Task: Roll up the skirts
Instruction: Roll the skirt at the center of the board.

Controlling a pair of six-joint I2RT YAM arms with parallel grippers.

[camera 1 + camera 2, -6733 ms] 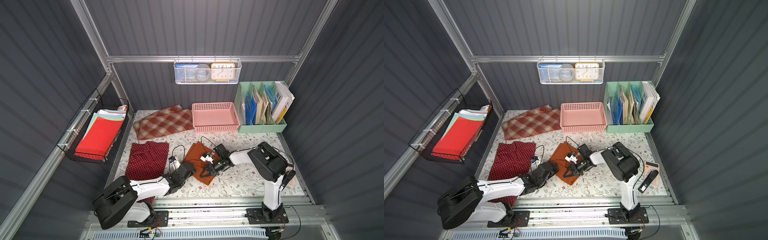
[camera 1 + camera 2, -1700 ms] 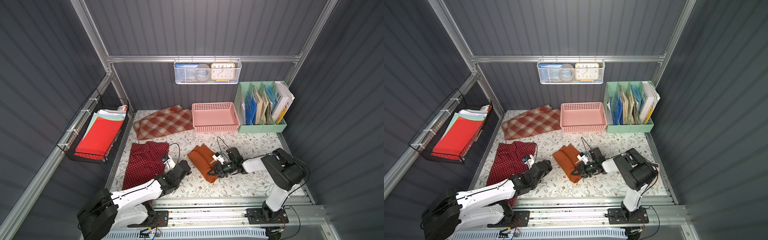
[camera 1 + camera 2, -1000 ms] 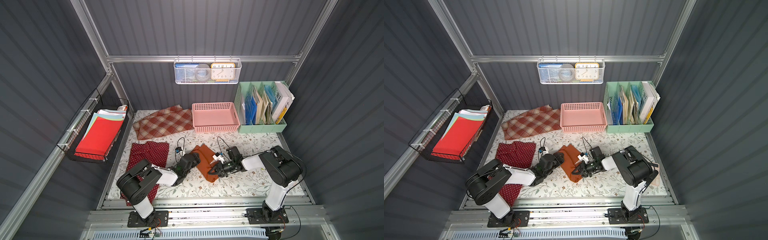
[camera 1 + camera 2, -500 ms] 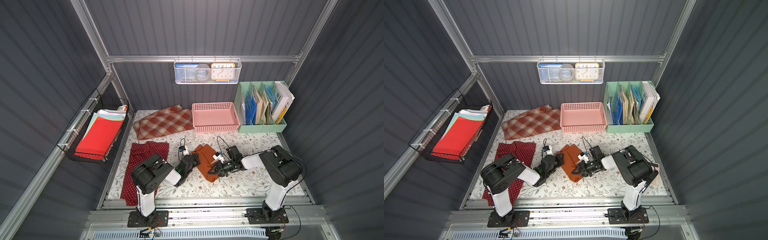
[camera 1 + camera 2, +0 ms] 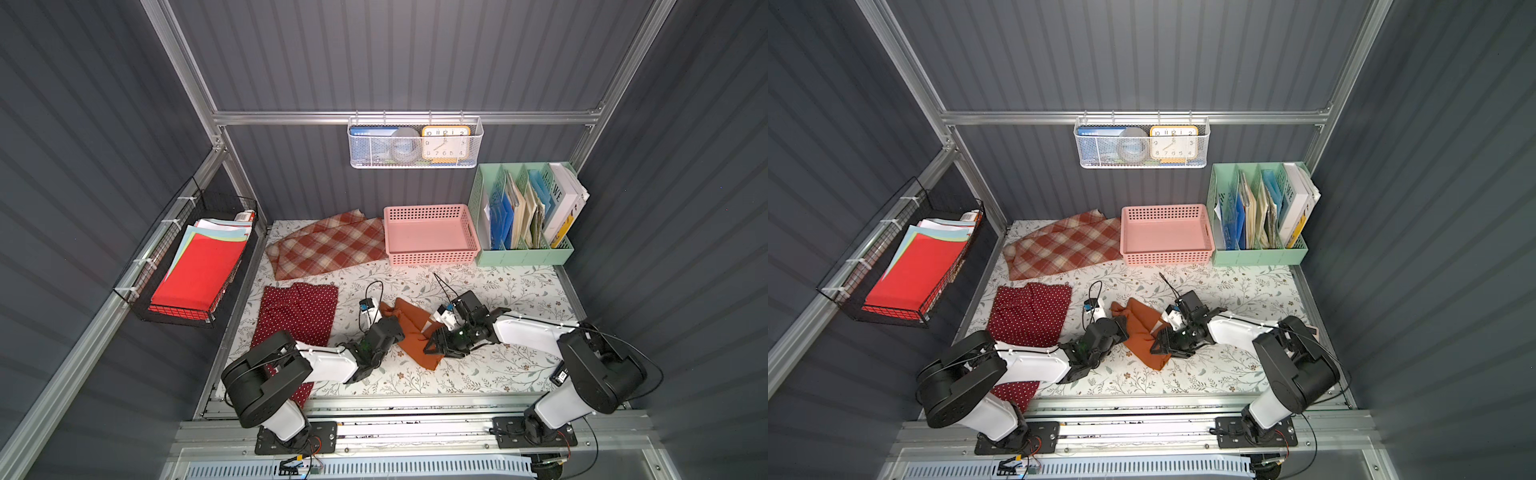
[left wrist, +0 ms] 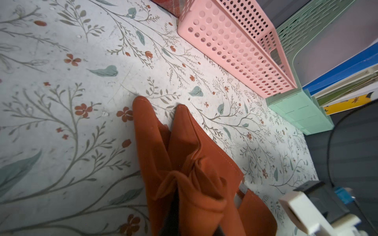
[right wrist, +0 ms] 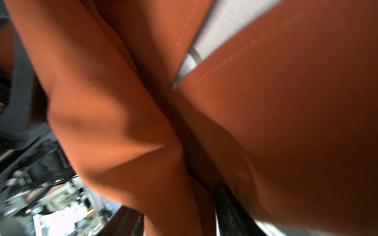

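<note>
The left tool (image 5: 394, 327) is clamping the 9 o'clock edge of the rust-orange skirt (image 5: 415, 332), which is lying bunched at the middle of the worktop (image 5: 498, 370). The right tool (image 5: 433, 347) is resting against its 3 o'clock side, and it is about half apart.

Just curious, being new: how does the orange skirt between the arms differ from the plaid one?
The rust-orange skirt is plain and bunched into folds; the plaid skirt is checked and spread flat. The left gripper pinches the rust-orange skirt; no gripper is near the plaid skirt. Both lie on the table.
</note>
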